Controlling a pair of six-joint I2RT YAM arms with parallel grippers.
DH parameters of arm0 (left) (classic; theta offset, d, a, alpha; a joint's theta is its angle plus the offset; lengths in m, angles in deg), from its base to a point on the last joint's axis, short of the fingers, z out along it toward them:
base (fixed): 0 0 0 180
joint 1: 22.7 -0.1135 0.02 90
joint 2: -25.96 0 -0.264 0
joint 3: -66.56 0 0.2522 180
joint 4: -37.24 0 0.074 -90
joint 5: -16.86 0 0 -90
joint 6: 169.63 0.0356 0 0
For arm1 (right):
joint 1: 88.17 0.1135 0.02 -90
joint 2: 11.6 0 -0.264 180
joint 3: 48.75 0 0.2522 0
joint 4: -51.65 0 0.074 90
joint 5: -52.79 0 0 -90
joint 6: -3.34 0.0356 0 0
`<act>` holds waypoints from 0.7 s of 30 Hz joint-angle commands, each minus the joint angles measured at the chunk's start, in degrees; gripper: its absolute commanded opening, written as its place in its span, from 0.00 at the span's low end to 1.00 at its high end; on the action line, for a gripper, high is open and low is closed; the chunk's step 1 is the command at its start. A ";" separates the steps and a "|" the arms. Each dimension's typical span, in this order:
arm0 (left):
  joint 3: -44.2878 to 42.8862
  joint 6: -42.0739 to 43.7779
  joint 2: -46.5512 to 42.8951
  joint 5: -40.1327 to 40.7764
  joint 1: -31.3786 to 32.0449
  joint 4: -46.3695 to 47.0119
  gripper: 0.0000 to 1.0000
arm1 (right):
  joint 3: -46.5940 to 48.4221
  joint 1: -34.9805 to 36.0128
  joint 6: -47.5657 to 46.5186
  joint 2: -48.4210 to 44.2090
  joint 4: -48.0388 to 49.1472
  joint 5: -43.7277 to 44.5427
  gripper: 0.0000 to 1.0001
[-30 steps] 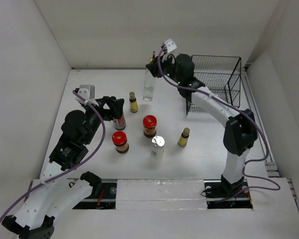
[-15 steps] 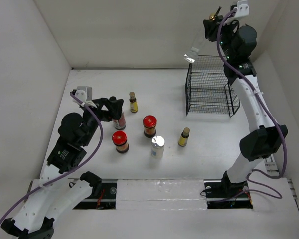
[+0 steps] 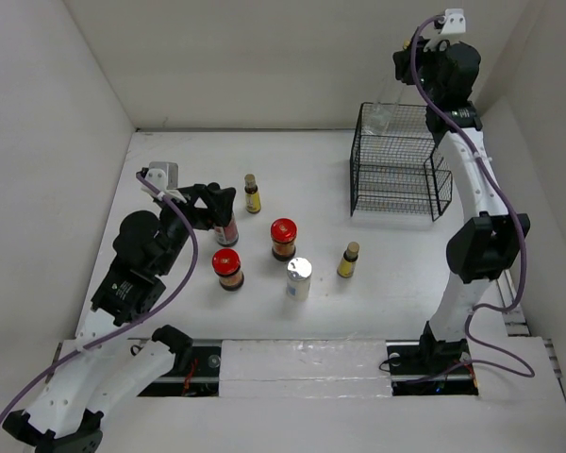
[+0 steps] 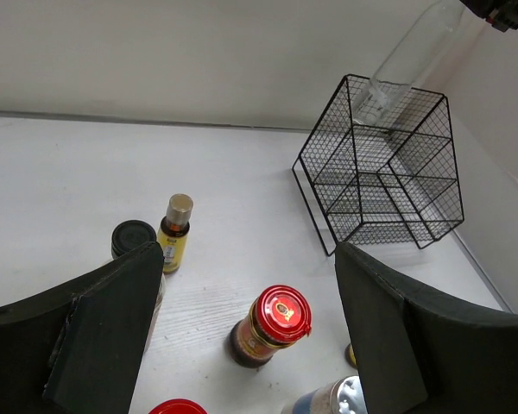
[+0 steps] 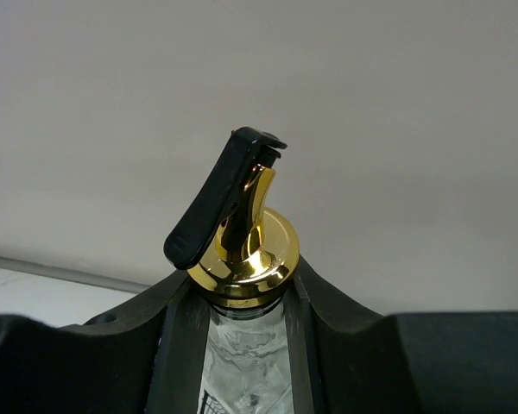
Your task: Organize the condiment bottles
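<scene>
- Right claw [image 5: 244, 297] clamps the neck of the tall clear gold-spouted bottle [image 4: 410, 60], held tilted over the black wire basket [image 3: 356, 179].
- Left claw [image 4: 249, 250] gapes empty above the table [image 3: 406, 274], beside the black-capped bottle [image 4: 134, 237].

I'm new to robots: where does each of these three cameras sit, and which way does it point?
Top external: fixed high behind the arms, looking down on the table; both arms show, bases nearest.
Left wrist: on the left arm, facing across the table toward the black wire basket; the open left gripper frames the view.
Right wrist: on the raised right arm, facing the back wall; the right gripper clamps the tall clear bottle.
Shared: top and left wrist both show that bottle above the basket.
</scene>
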 commanded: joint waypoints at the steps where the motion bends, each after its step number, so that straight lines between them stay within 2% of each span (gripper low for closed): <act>1: 0.54 0.25 -0.07 -0.06 -0.25 2.61 0.76 | 2.41 -0.80 1.55 -3.21 6.54 -1.11 0.07; 7: 0.54 0.25 -0.07 -0.77 -0.25 2.61 0.76 | -2.33 -1.33 0.15 -4.36 7.24 -2.16 0.07; 15: 0.54 0.25 -0.69 -0.77 -0.25 2.61 0.76 | -8.67 -1.33 -1.00 -0.93 7.24 -0.94 0.07; 18: 0.54 0.25 -0.69 -1.29 -0.25 2.61 0.76 | -9.98 -0.71 -2.13 0.30 7.24 1.25 0.07; 21: 0.54 0.25 -0.69 -1.30 -0.25 2.61 0.76 | -12.09 1.65 -4.15 0.30 7.24 7.22 0.07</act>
